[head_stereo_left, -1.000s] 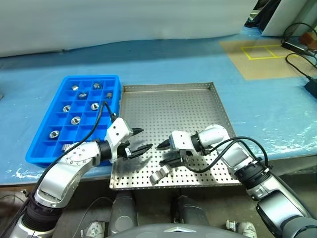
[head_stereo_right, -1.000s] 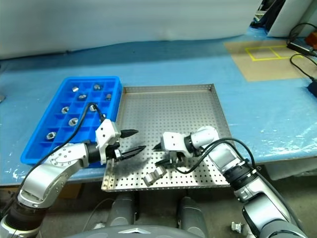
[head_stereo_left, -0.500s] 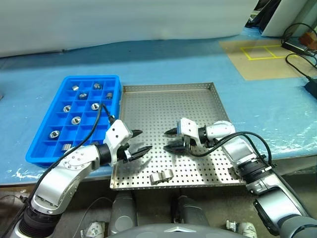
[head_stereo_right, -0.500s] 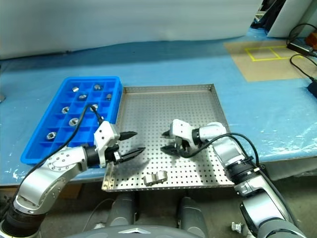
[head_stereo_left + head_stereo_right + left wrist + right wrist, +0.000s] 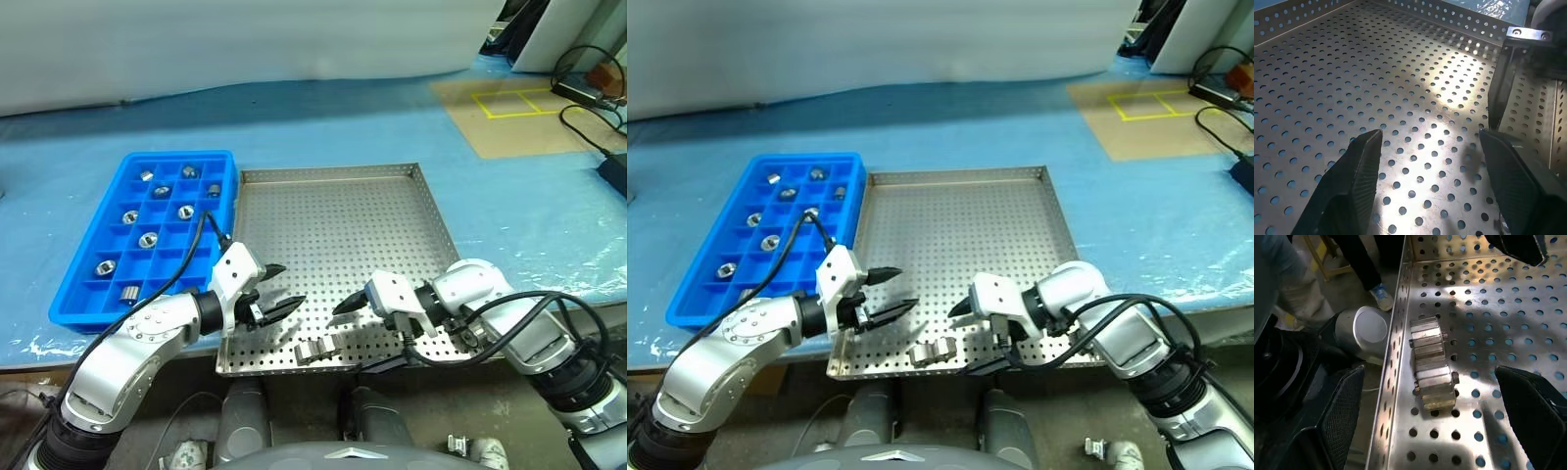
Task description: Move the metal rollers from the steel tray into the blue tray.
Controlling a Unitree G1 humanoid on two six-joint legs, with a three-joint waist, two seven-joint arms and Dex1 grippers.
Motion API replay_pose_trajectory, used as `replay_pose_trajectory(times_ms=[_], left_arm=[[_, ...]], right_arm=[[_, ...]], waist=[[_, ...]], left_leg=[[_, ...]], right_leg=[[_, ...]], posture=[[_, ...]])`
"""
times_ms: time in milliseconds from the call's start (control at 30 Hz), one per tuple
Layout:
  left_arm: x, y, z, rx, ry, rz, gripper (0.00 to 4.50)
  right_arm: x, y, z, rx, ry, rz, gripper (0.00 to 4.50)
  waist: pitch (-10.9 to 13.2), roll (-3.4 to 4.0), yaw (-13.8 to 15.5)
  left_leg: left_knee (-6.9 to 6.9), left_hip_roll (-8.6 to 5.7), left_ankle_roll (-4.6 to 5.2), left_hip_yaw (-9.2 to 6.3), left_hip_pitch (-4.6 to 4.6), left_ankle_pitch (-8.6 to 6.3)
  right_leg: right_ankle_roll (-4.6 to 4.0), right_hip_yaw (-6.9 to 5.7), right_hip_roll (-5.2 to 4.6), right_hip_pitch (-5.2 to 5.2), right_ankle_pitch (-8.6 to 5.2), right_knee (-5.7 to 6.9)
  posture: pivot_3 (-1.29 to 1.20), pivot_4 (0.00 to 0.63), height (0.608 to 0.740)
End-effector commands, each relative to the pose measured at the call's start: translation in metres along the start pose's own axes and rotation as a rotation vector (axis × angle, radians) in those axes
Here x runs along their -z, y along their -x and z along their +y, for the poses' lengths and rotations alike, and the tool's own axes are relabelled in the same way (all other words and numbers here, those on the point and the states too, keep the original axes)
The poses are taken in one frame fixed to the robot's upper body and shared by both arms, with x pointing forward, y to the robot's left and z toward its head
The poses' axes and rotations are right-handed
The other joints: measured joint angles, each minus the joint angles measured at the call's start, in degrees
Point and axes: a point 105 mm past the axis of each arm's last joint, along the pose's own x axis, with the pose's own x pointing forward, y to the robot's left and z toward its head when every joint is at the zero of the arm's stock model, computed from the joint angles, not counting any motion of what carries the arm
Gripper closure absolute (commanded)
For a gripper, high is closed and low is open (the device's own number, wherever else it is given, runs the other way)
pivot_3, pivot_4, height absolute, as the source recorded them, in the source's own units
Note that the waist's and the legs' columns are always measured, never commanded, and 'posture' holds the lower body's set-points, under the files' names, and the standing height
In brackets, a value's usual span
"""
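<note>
So there's a big square silver perforated steel tray (image 5: 338, 225) sitting on a tabltop covered in blue plastic sheet (image 5: 323, 127), and right beside it on the robot's left, edges pretty much touching, is a bright blue plastic tray with a grid of little square compartments (image 5: 90, 291). Counting the small shiny silver metal rollers in the blue tray (image 5: 148, 239): I get nine for sure, one per compartment, scattered over the grid with lots of cells in between, and there could be one more hidden behind the left arm's black cable. Over in the steel tray there are two more rollers lying on their sides (image 5: 1431, 363), side by side and touching, tucked right up against the near rim; in the right wrist view you can see their faceted, flanged sides. So eleven rollers counted total, nine over and two to go. The left gripper (image 5: 280, 290) hangs low over the near-left part of the steel tray, its two black fingers (image 5: 1354, 181) spread apart with nothing between them, just perforated floor. The right gripper (image 5: 967, 342) is over the near edge of the steel tray, just beside the two rollers, and its two fingers (image 5: 1339, 413) are splayed wide with nothing held; the pair of rollers lies in the gap between them in the wrist view, apart from both.
</note>
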Motion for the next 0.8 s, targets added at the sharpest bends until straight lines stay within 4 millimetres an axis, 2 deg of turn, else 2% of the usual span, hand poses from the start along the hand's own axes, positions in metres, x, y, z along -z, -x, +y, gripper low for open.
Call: replay_pose_trajectory(times_ms=[33, 200, 300, 400, 600, 667, 800], left_arm=[[-0.008, 0.002, -0.004, 0.013, -0.028, -0.025, 1.16], [-0.005, 0.003, -0.004, 0.011, -0.023, -0.017, 1.16], [-0.004, 0.003, -0.004, 0.011, -0.022, -0.014, 1.16], [-0.004, 0.003, -0.004, 0.013, -0.022, -0.013, 1.16], [-0.005, 0.001, -0.004, 0.018, -0.020, -0.015, 1.16], [-0.005, 0.000, -0.004, 0.020, -0.019, -0.016, 1.16], [-0.005, -0.002, -0.004, 0.023, -0.024, -0.019, 1.16]], right_arm=[[0.007, -0.011, -0.007, 0.049, 0.042, -0.010, 0.07], [0.034, -0.019, -0.016, 0.076, 0.045, 0.015, 0.07], [0.042, -0.024, -0.020, 0.090, 0.041, 0.012, 0.07], [0.038, -0.030, -0.020, 0.090, 0.039, -0.004, 0.07], [0.005, -0.039, -0.029, 0.135, -0.048, -0.101, 0.07], [0.003, -0.040, -0.032, 0.144, -0.060, -0.098, 0.07], [0.012, -0.034, -0.040, 0.159, -0.078, -0.083, 0.07]], waist=[[0.0, 0.00, 0.0], [0.0, -0.07, -0.2], [-0.1, -0.14, -0.3], [-0.1, -0.24, -0.2], [-0.1, -0.57, -0.3], [-0.1, -0.56, -0.3], [-0.1, -0.55, -0.2]], left_leg=[[0.00, -0.02, 0.00, 0.01, 0.00, 0.00], [-0.04, -0.06, 0.02, 0.01, -0.01, -0.01], [-0.09, -0.05, 0.01, 0.02, 0.21, -0.01], [-0.26, -0.09, 0.01, 0.03, 0.70, -0.02], [-0.50, -0.02, -0.02, -0.05, 1.18, -0.01], [-0.55, -0.02, -0.05, -0.05, 1.09, 0.00], [-0.52, -0.14, -0.12, -0.01, 0.85, 0.05]], right_leg=[[-0.01, 0.01, -0.03, 0.00, 0.01, 0.00], [-0.24, 0.00, -0.08, 0.00, 0.13, -0.03], [-0.17, 0.00, -0.08, 0.13, 0.10, 0.00], [0.16, 0.02, -0.10, 0.41, -0.09, -0.01], [0.18, 0.04, -0.08, 0.44, -0.11, -0.02], [0.18, 0.04, -0.08, 0.25, -0.10, -0.01], [0.11, 0.07, -0.11, 0.14, -0.05, 0.02]], posture=[[0.05, 0.150, 0.740], [0.05, 0.150, 0.740], [0.05, 0.150, 0.740], [0.05, 0.150, 0.740], [0.04, 0.150, 0.740], [0.03, 0.150, 0.740], [0.03, 0.150, 0.740]])
